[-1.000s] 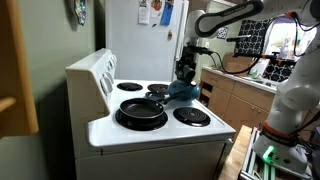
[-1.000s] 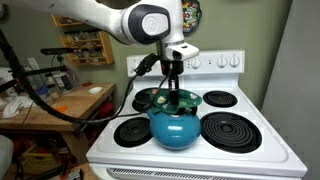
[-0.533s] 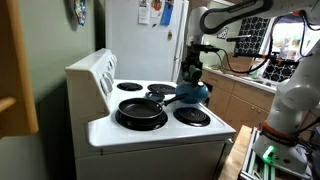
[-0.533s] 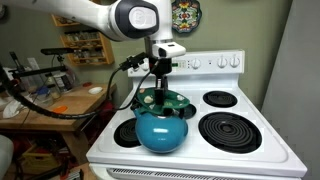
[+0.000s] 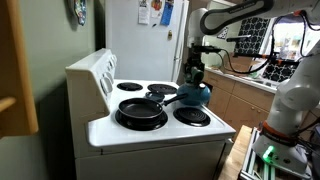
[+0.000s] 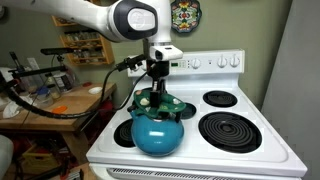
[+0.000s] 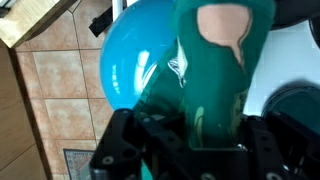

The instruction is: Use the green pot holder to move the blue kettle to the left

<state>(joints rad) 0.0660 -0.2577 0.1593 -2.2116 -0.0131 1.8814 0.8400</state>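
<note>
The blue kettle [image 6: 155,133] hangs over the stove's front-left burner [image 6: 122,131], a little above the cooktop; it also shows in an exterior view [image 5: 196,96]. The green pot holder [image 6: 162,104] is draped over its handle. My gripper [image 6: 157,94] comes straight down and is shut on the pot holder and the handle under it. In the wrist view the pot holder [image 7: 215,85] fills the space between the fingers of the gripper [image 7: 195,140], with the kettle [image 7: 140,60] rounded below it. The handle itself is hidden by the cloth.
A black frying pan [image 5: 140,111] sits on a burner near the control panel [image 5: 95,75]. Coil burners [image 6: 230,128] lie to the kettle's right. A wooden counter [image 6: 60,103] with clutter flanks the stove; a fridge [image 5: 145,40] stands behind it.
The gripper has carried the kettle, with the pot holder on its handle, slightly leftward over the front-left burner. The grip has stayed shut.
</note>
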